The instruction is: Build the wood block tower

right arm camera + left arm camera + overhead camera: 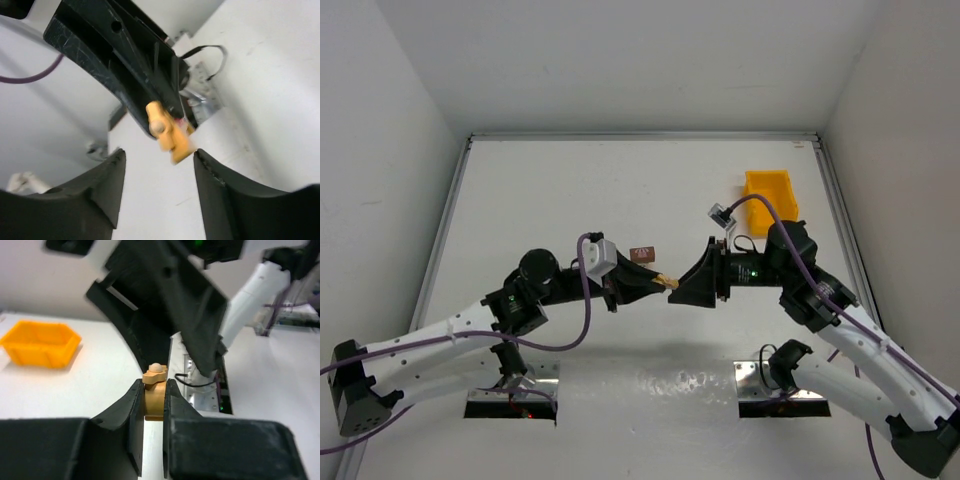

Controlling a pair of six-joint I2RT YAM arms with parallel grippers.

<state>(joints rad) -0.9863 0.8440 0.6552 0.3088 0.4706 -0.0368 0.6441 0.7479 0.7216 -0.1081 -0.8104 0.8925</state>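
Left end effector [656,279], mine, is pinched narrow on a pale wooden piece [666,282] with a rounded knob at its free end, holding it in mid-air above the white counter [620,180]. My right end effector [676,288] meets it nose to nose. Its fingers [100,185] are spread wide to either side of the piece and, from the right wrist camera, touch neither face.

A dark brown block [642,255] sits on top of a stack of blocks at eleven o'clock from the held piece, and the yellow bin [770,195] sits well apart at two o'clock. A tower stands, with the brown block on top.

The danger, as I judge it, is that only the near part of the piece sits between my left fingers [131,415]. A brush from a right finger on the knobbed end could lever it askew or free, and a fall would send so small a piece bouncing across the counter. A careless move could also knock the two end effectors together.
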